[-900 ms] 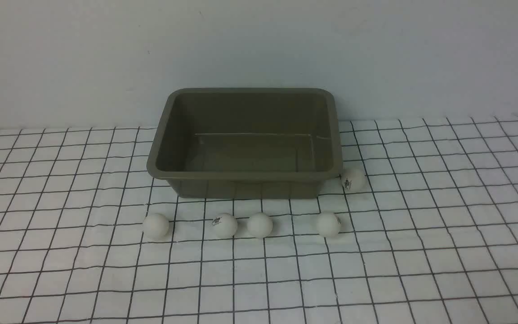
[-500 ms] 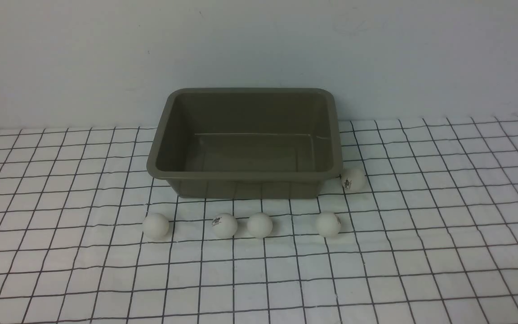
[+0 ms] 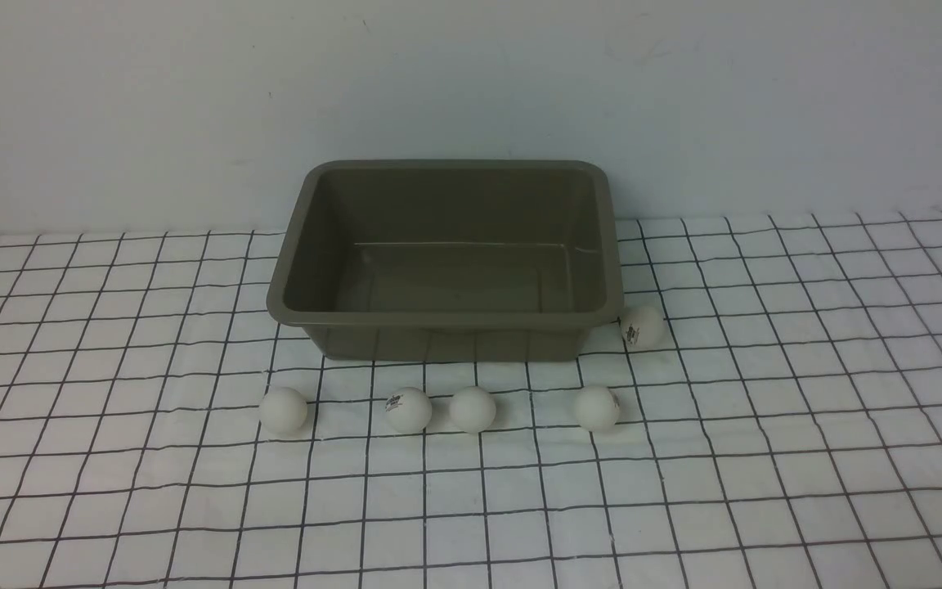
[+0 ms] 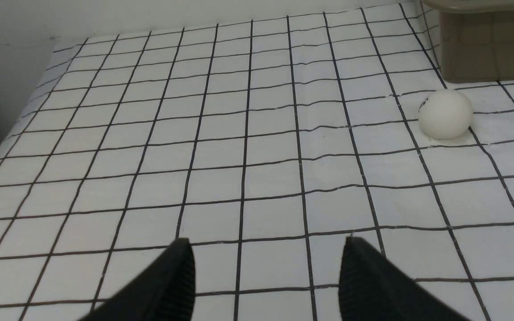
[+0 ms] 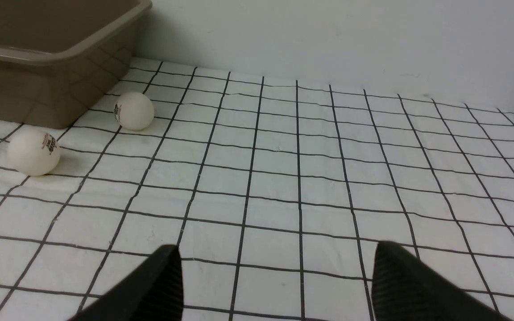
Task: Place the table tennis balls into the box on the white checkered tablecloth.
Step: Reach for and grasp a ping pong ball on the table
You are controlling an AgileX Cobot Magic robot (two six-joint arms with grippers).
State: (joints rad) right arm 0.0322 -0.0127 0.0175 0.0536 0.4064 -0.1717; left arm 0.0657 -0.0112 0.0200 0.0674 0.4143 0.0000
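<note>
So far nothing is done: the box (image 3: 446,317) stands empty, and all five table tennis balls (image 3: 472,409) lie on the white checkered tablecloth (image 3: 765,491) near its front side. The left end effector (image 4: 267,249) and right end effector (image 5: 277,254) gape, holding nothing.

**A staged tabletop in a robot lab or test room**

The upper third of the front view is a plain, pale wall (image 3: 471,82), flat and evenly lit. Below it a white checkered tablecloth (image 3: 765,425) covers the work surface right up to the wall. At the upper left of the left wrist view, the cloth's edge drops off the table. The props are laid out neatly. An olive-grey plastic box (image 3: 446,321) sits at centre, and white table tennis balls (image 3: 472,409) lie mostly in a row just below it. Black ribbed tips of the left gripper (image 4: 267,249) and right gripper (image 5: 277,254), at the bottom of the wrist views, mark this as a robot's workspace.
</note>
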